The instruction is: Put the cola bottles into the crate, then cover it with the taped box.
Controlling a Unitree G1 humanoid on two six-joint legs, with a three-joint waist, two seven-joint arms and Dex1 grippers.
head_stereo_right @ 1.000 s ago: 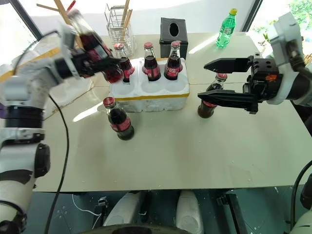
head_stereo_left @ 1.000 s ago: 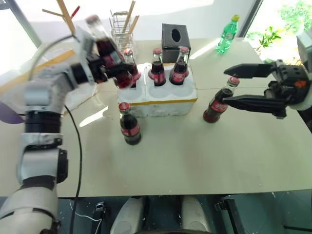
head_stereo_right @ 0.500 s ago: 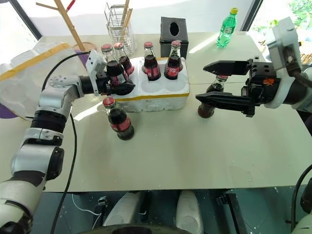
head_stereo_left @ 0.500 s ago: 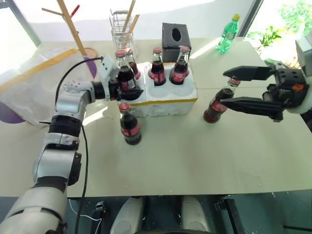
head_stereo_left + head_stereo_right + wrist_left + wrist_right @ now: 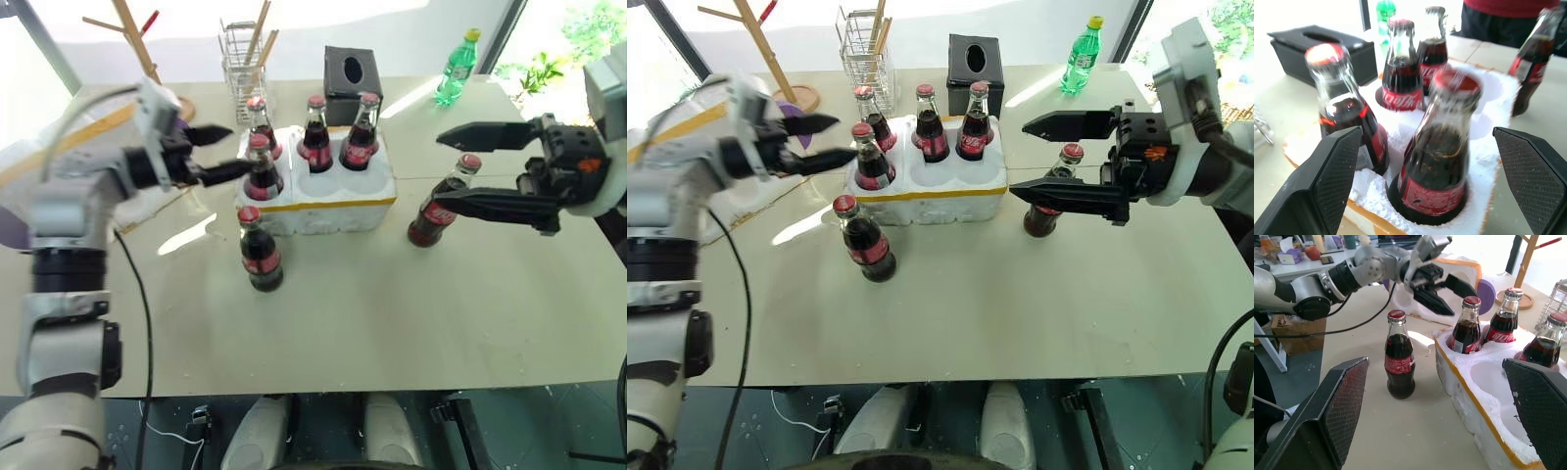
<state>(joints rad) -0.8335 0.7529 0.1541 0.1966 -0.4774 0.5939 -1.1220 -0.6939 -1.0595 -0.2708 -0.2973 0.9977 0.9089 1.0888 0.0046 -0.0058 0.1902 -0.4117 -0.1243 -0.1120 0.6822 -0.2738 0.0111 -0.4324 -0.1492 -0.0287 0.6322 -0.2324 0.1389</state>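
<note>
The crate (image 5: 338, 201) holds several cola bottles: one in the front-left hole (image 5: 262, 170) and three along the back row (image 5: 315, 132). My left gripper (image 5: 228, 151) is open just left of the front-left bottle (image 5: 1436, 161), its fingers (image 5: 1334, 169) apart from the glass. Two bottles stand loose: one in front of the crate (image 5: 261, 251) and one to its right (image 5: 438, 204). My right gripper (image 5: 443, 168) hovers open by that right bottle, gripping nothing. The taped box (image 5: 1473, 270) lies behind my left arm.
Behind the crate are a black tissue box (image 5: 355, 72), a wire holder with wooden sticks (image 5: 245, 65) and a green plastic bottle (image 5: 458, 69). A wooden rack (image 5: 137, 39) stands at the back left. A person (image 5: 1503, 17) stands beyond the table.
My left gripper set its bottle into the crate's front-left hole, opened and drew back to the left. The right gripper has stayed where it was.
</note>
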